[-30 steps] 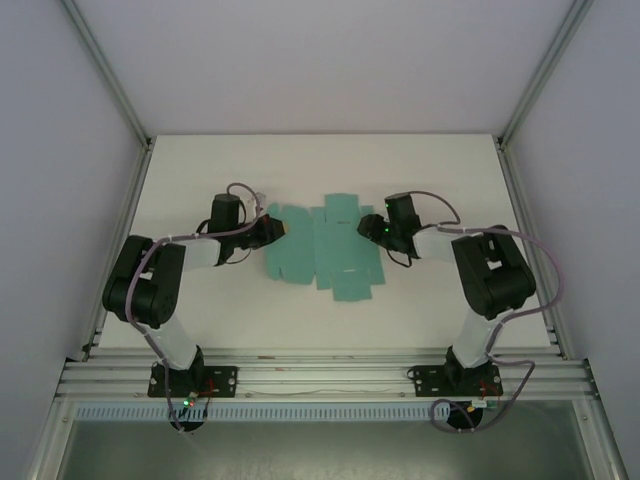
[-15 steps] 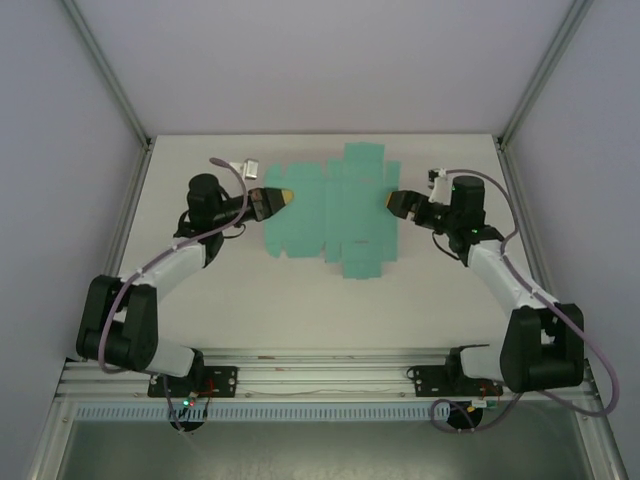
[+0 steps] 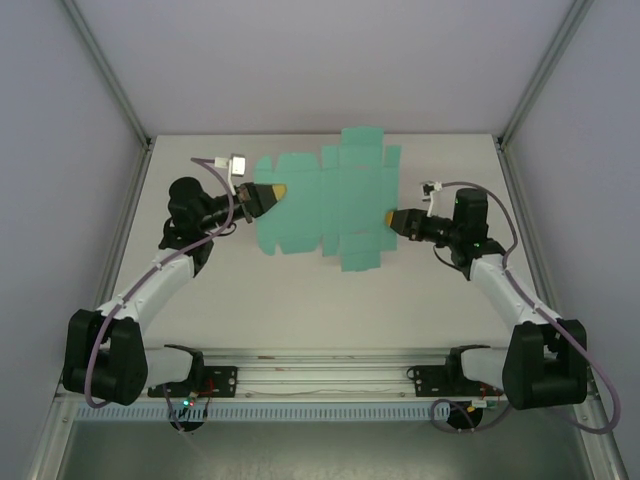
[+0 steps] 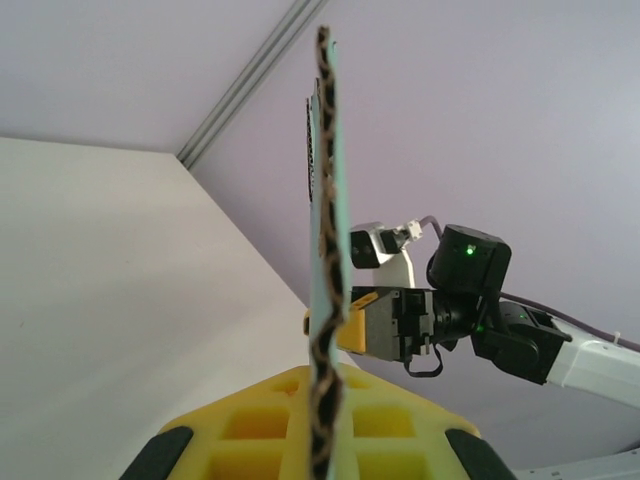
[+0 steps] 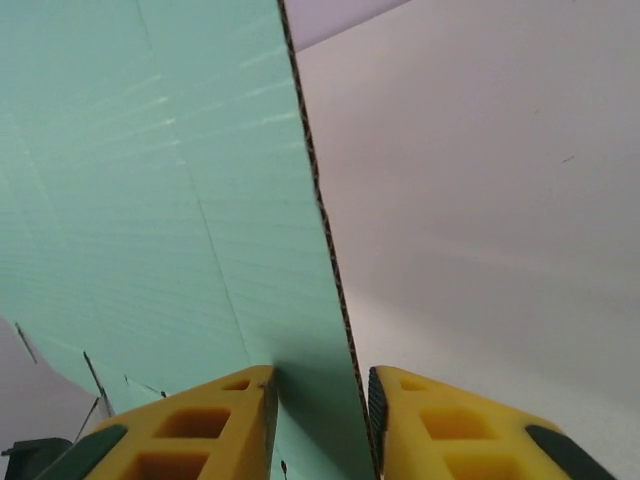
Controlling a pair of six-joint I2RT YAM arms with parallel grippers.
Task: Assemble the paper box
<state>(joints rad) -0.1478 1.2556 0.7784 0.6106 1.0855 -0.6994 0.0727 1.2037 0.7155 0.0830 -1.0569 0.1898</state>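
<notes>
— Stretching forward: is that how the left arm point(image 3: 160, 280) is posed?
— Yes. It is extended from its base at the near left, the elbow set low and the forearm angled toward the middle, with the wrist turned inward. The right arm point(image 3: 510, 290) is laid out as its mirror.
— Where is the sheet point(image 3: 325, 200) found?
— It is held up off the table point(image 3: 300, 300), spread flat between the two wrists. Its far flap is seen over the table's back edge.
— How is the left gripper point(image 3: 281, 190) set?
— It is clamped tight on the sheet's left edge. In the left wrist view the sheet is seen edge-on, rising from between the yellow fingers point(image 4: 400, 440).
— And the right gripper point(image 3: 392, 216)?
— Its jaws are set narrowly apart, astride the sheet's right edge. A gap is seen between them in the right wrist view, and the cut edge lies close to the finger on that view's right.
— What is the sheet made of?
— Thin teal corrugated card. A wavy brown core is exposed along the cut edge, and fine ribs and crease lines are seen on the face. The outline is die-cut into flaps and tabs.
— And the rest?
— The fingers are moulded in yellow with square recesses. The table is plain, matt and off-white.
</notes>
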